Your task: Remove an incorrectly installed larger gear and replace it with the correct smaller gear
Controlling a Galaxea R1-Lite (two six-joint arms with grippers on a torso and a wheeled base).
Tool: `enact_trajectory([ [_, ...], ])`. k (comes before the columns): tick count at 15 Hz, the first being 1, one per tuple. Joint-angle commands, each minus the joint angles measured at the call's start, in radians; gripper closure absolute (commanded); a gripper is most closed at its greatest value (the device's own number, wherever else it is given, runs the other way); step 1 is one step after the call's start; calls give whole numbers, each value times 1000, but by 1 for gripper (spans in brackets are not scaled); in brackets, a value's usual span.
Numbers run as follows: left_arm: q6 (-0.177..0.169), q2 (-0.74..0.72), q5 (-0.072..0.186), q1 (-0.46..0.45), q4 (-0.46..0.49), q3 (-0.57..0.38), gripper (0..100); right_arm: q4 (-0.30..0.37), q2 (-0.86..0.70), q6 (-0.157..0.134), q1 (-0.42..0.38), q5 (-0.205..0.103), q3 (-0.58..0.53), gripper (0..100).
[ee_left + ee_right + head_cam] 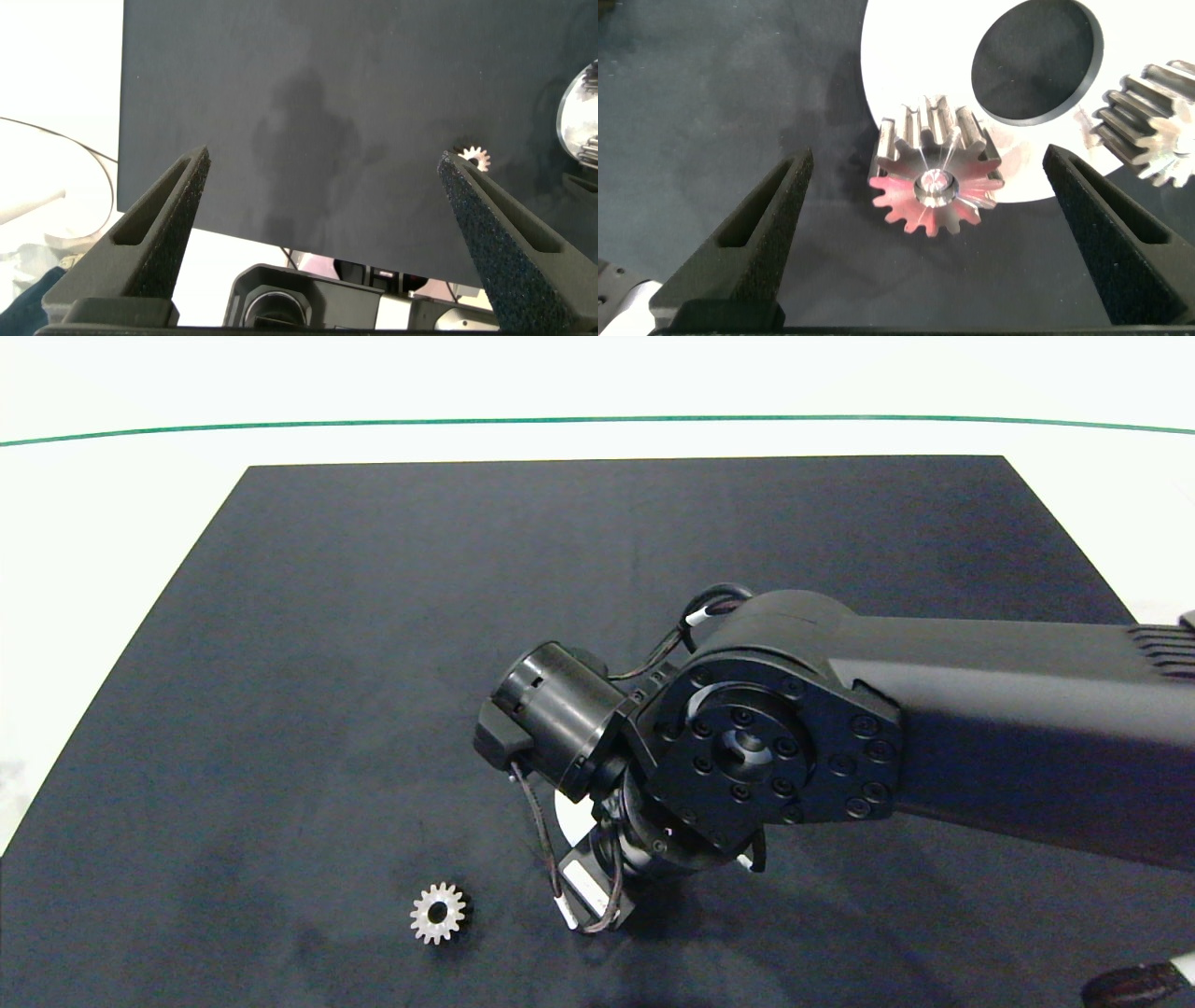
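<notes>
The larger gear [934, 173], silver with pointed teeth, sits on a peg of the white base plate [896, 56]. My right gripper [929, 157] hangs open just above it, one finger on each side, not touching. A short-toothed gear [1156, 119] is mounted beside it on the plate. The smaller gear [438, 913] lies flat on the black mat, left of the plate [571, 812]. In the head view the right arm's wrist [747, 747] covers the gripper and most of the plate. My left gripper [323, 157] is open with nothing in it, back from the mat's edge, and the smaller gear [474, 157] shows by one fingertip.
The black mat [373, 616] covers most of the white table. A round hole [1036, 61] opens in the base plate beyond the larger gear. The left arm is out of the head view. A dark object [1144, 985] shows at the near right corner.
</notes>
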Motion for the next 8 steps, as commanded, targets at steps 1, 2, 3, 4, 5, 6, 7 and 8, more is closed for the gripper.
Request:
enact_trajectory([
  [1, -1, 0, 1, -1, 6, 1, 0, 2, 15, 1, -11, -3, 0, 4],
  [2, -1, 0, 1, -1, 6, 3, 0, -3, 21, -2, -14, -3, 0, 7],
  [3, -1, 0, 1, -1, 6, 3, 0, -4, 24, -2, -14, -3, 0, 9],
  [4, -1, 0, 1, -1, 6, 3, 0, -3, 24, -7, -14, -3, 0, 10],
  [5, -1, 0, 1, -1, 6, 3, 0, -3, 24, -11, -14, -3, 0, 13],
  [6, 0, 0, 1, -1, 6, 1, 0, -3, 23, -22, -14, -3, 0, 15],
  [7, -1, 0, 1, -1, 6, 1, 0, -3, 23, -24, -14, -3, 0, 16],
  [8, 0, 0, 1, -1, 6, 1, 0, -1, 23, -24, -14, -4, 0, 19],
])
